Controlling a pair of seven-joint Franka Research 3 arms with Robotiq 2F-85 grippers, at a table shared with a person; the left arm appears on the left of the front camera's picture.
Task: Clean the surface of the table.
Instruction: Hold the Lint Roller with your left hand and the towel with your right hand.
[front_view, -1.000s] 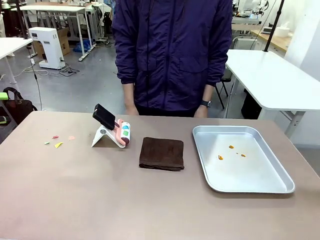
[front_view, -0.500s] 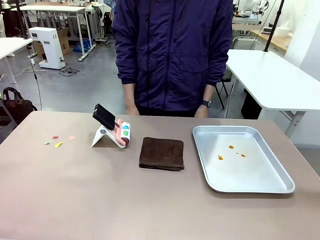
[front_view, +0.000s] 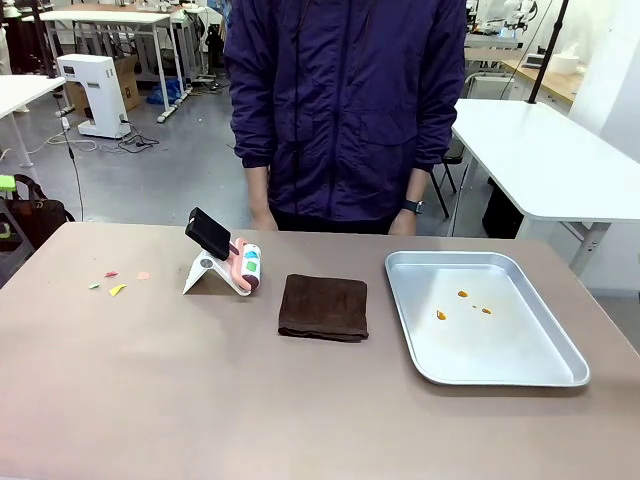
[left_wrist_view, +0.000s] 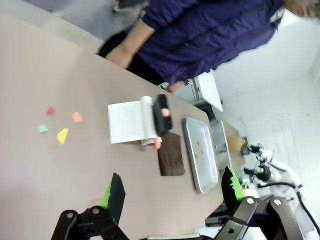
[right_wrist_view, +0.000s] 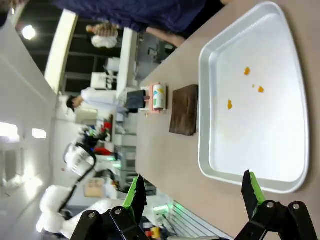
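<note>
The brownish-tan table carries a folded dark brown cloth near its middle. Small coloured scraps lie at the far left. In the left wrist view my left gripper hovers open and empty above the table, with the scraps and the cloth ahead of it. My right gripper is open and empty too, hanging over the table's edge beside the tray, and the cloth lies farther off.
A silver metal tray with orange crumbs sits at the right. A small roller with a black handle on a white stand stands left of the cloth. A person in a purple jacket stands at the far edge.
A small green tip has appeared at the front view's far left edge. Nothing on the table has moved.
</note>
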